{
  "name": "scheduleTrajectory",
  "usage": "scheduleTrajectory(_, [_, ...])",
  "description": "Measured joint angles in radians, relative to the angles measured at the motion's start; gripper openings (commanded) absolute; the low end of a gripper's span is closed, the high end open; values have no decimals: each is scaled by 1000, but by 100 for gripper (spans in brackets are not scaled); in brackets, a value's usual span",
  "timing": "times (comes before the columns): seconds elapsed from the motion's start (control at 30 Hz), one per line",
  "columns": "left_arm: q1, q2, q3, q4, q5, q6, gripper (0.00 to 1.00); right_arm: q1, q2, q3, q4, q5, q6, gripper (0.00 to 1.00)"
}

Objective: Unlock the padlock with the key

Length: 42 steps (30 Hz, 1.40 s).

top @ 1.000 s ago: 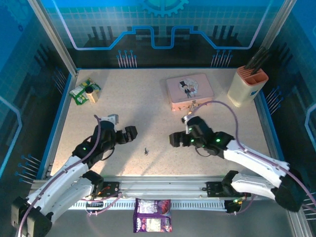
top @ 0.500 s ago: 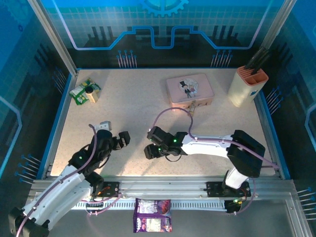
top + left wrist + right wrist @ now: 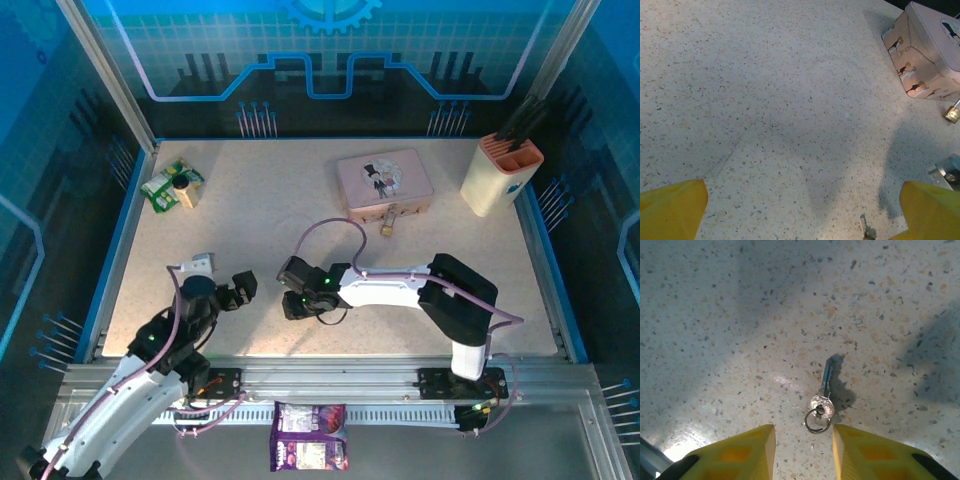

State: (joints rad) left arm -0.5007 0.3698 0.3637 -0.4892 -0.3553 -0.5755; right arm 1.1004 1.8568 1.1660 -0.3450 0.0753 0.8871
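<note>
The key (image 3: 824,389) is small and silvery-grey with a ring on its head. It lies flat on the speckled table just ahead of my right gripper (image 3: 804,450), which is open with one yellow finger (image 3: 740,452) on each side of the ring. My right gripper (image 3: 291,304) hangs low over the key's spot in the top view. The key (image 3: 867,231) also lies at the bottom edge of the left wrist view. The brass padlock (image 3: 388,228) (image 3: 953,114) rests by the pink tin's front. My left gripper (image 3: 243,288) (image 3: 800,222) is open and holds nothing.
The pink tin (image 3: 385,182) (image 3: 930,55) stands at the back centre. A cream knife block (image 3: 500,175) is at the back right, and a green packet with a small bottle (image 3: 173,187) at the back left. A snack bag (image 3: 310,450) lies in front of the rail.
My right arm has swung left across the table and now sits over the key. My left arm has drawn back towards the near left.
</note>
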Motion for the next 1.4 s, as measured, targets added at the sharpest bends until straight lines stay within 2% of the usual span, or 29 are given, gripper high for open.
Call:
scheduleTrajectory(0.67, [0, -65, -18, -3, 4, 2, 99, 1, 129, 151, -143, 35, 23, 25])
scheduleTrajectory(1.07, [0, -71, -21, -5, 4, 2, 99, 29, 170, 225, -232, 102, 22, 27])
scheduleTrajectory(1.23, [0, -87, -21, -7, 4, 2, 99, 37, 188, 253, -267, 127, 13, 20])
scheduleTrajectory(1.4, [0, -93, -21, -7, 4, 2, 99, 39, 193, 275, -281, 132, 6, 6])
